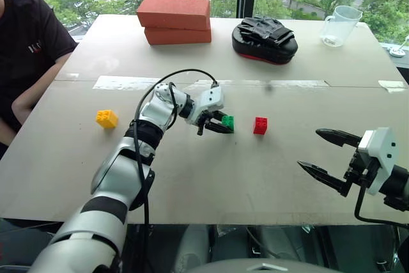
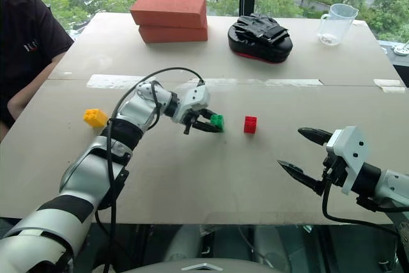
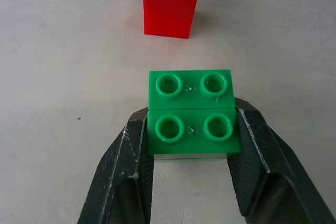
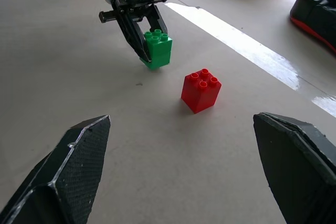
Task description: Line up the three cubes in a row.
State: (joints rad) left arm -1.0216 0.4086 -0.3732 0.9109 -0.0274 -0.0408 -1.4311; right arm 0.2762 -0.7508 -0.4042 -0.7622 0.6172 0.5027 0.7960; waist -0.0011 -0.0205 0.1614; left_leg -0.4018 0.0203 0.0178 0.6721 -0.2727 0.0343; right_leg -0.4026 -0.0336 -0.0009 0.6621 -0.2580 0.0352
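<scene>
The yellow cube (image 1: 107,118) sits alone on the table (image 1: 211,177), well left of the others. The left gripper (image 1: 222,124) is clamped on the green cube (image 3: 191,113), near the red cube (image 1: 260,125); the left wrist view shows the grip, though perhaps slightly lifted. The right gripper (image 1: 323,152) hangs spread wide over bare tabletop by the near edge.

bright, soft daylight; sharp frames

The table (image 1: 192,183) bears 3 cubes (image 1: 260,125), bricks (image 1: 174,20), a pad (image 1: 264,39), a jug (image 1: 337,26).
</scene>
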